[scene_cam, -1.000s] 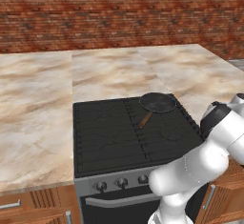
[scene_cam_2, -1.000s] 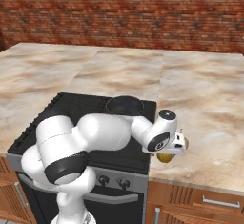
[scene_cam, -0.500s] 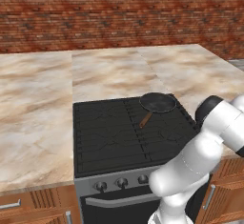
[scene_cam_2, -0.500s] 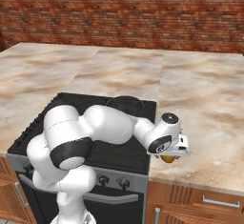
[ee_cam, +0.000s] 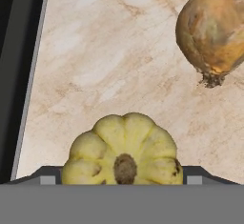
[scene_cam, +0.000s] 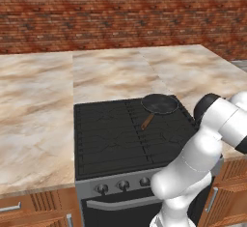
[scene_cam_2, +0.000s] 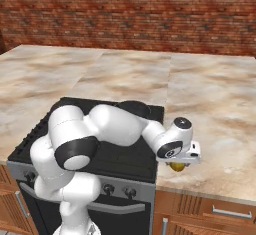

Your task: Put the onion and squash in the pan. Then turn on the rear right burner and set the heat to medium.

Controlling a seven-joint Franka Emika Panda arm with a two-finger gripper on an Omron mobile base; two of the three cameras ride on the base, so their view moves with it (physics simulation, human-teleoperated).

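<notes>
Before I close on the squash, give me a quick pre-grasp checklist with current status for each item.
1. Squash centred in the hand view, low between the finger tips: ok.
2. Onion apart from the squash, on the counter: ok.
3. Gripper low over the counter right of the stove: ok.
4. Jaw state, open or shut: open.
5. Pan sits empty on the rear right burner: ok.
6. Either vegetable in the pan: not ok, both remain on the counter.

Glossy white arm, dark joints
</notes>
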